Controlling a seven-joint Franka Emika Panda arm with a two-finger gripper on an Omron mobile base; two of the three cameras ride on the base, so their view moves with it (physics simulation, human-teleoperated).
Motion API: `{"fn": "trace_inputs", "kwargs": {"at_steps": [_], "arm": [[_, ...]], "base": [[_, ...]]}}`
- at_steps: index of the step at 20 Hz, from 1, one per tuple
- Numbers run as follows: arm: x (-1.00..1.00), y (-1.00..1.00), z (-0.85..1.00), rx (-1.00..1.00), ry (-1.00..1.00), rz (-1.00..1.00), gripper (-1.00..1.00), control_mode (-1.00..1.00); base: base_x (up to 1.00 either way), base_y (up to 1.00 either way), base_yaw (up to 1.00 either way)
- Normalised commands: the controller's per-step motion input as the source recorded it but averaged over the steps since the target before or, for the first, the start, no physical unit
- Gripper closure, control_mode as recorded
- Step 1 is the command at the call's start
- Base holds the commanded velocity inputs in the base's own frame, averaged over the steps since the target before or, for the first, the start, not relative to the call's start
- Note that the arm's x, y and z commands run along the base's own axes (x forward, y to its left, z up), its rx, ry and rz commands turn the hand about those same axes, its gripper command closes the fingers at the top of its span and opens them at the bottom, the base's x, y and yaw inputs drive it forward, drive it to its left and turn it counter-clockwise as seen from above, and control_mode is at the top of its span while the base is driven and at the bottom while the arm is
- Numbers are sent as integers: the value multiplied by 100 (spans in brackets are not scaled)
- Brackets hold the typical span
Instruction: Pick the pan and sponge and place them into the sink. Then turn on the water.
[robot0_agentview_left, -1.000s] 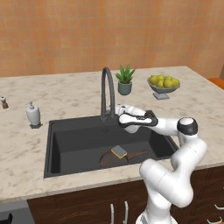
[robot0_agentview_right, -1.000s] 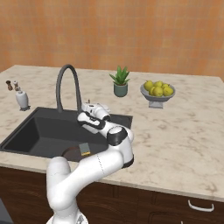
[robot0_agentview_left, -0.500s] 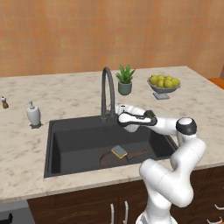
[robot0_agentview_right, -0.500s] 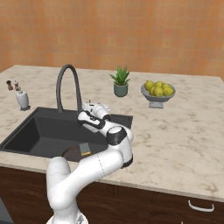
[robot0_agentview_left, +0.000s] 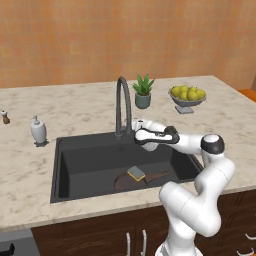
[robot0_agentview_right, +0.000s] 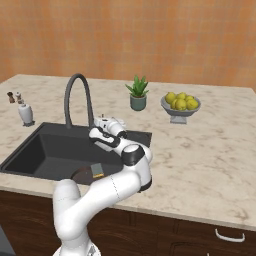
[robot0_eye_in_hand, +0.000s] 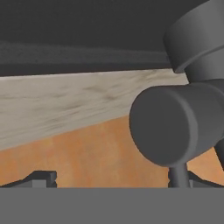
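Large rectangular matte black sink basin (robot0_agentview_left: 90, 165) set into the pale marbled stone desk (robot0_agentview_left: 75, 110). On the basin floor, toward the front right: round shallow dark brown frying pan (robot0_agentview_left: 126, 181), lying flat. Its long straight brown handle (robot0_agentview_left: 159, 175) runs out to the right and a little toward the back, so the pan's long axis lies roughly along the sink's front wall. From the right base view the pan (robot0_agentview_right: 84, 175) shows only partly, behind the arm.

Small rectangular sponge, yellow body with grey-green top face (robot0_agentview_left: 136, 173), sits on the pan, top face up, its long side roughly crosswise to the handle line. Also seen from the right base view (robot0_agentview_right: 97, 170).

Tall dark grey arched gooseneck faucet (robot0_agentview_left: 123, 102) stands at the sink's back rim, spout curving forward over the basin. No water seen running.

White arm reaches in from the right; pincer (robot0_agentview_left: 137, 134) is held level, pointing toward the back wall, a little left, right at the faucet's base. In the hand view a dark grey cylindrical faucet part (robot0_eye_in_hand: 177, 127) looms close between the tips. The pincer is released.

Elsewhere on the desk: small white soap pump bottle (robot0_agentview_left: 38, 131) left of the sink; green potted plant in a grey pot (robot0_agentview_left: 143, 92) behind the faucet; grey bowl of yellow-green fruit (robot0_agentview_left: 187, 97) to its right.
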Motion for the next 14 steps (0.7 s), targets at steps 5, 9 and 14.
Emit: {"fn": "trace_inputs", "kwargs": {"at_steps": [5,9,14], "arm": [[23,-49,-1,0,0,-4,-100,-100],[20,-81,0,6,2,-12,-100,-100],[22,-85,0,7,11,-10,-100,-100]], "base": [[0,0,0],[0,0,0],[0,0,0]]}}
